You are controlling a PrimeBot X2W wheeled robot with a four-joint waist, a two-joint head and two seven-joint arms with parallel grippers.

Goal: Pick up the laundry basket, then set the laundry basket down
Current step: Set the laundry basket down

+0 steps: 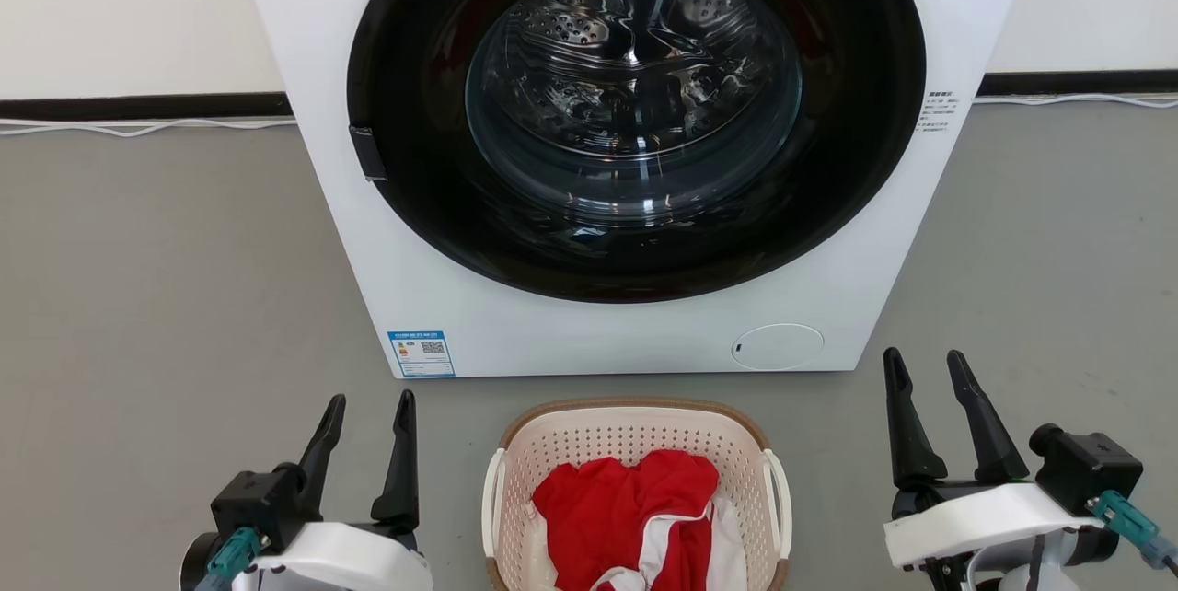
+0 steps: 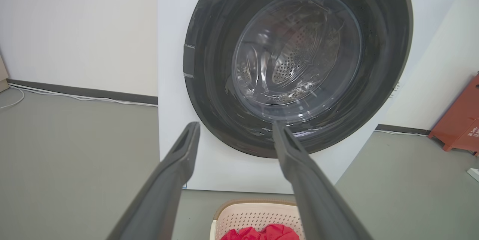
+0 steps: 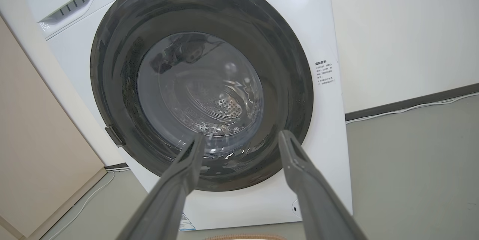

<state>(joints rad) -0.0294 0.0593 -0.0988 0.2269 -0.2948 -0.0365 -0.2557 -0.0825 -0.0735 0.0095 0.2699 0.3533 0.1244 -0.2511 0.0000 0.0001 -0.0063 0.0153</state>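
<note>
A: Head view. The laundry basket [image 1: 635,425]?
B: Its near end is cut by the bottom edge. Its floor is hidden under the red and white cloth [image 1: 626,499], which is also cropped.
A: The washing machine [image 1: 598,333]?
B: The top is out of frame. Print on the blue label [image 1: 421,353] and the side sticker [image 1: 939,112] is too small to read.
A: Wrist views?
B: Left wrist view: the basket's near part is cut off, and a finger [image 2: 318,202] of the left gripper [image 2: 235,125] covers its right corner. Right wrist view: a blurred sliver of brown rim [image 3: 243,237] at the bottom edge.
</note>
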